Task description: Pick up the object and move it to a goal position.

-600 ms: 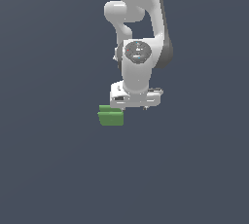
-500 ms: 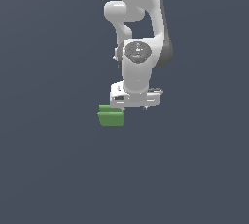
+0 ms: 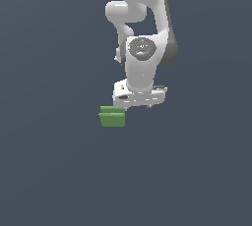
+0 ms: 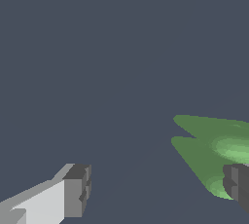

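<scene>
The object is a small green stepped block lying on the dark grey floor. In the exterior view my gripper hangs from the white arm just to the block's right and slightly higher in the picture. The wrist view shows the object beside one dark fingertip, which overlaps its edge. The other fingertip stands far apart from it. My gripper is open and only bare floor lies between its fingers.
A plain dark grey floor fills both views. The white arm rises above the gripper and out of the exterior view's top edge.
</scene>
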Available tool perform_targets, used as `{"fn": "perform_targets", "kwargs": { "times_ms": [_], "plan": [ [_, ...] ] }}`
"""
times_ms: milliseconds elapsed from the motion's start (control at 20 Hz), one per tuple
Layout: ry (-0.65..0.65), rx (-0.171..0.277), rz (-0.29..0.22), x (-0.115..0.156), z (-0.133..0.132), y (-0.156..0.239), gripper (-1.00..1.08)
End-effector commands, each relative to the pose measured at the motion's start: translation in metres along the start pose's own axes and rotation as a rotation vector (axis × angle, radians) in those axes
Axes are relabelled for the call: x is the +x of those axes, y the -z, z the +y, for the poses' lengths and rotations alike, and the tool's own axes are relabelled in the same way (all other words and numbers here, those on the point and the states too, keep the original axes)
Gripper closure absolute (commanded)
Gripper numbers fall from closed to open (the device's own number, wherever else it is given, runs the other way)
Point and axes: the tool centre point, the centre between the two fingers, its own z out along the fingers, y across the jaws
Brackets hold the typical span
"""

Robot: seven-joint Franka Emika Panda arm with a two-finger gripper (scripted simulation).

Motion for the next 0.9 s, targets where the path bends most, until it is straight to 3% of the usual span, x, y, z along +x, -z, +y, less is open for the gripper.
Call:
{"fn": "perform_targets", "kwargs": {
  "times_ms": [0, 400, 850],
  "plan": [
    [0.002, 0.0, -0.001, 0.0, 0.0, 0.0, -0.92],
    [0.025, 0.0, 0.0, 0.0, 0.002, 0.0, -0.92],
    [0.138, -0.004, 0.006, -0.001, 0.011, -0.001, -0.92]
  ]
}}
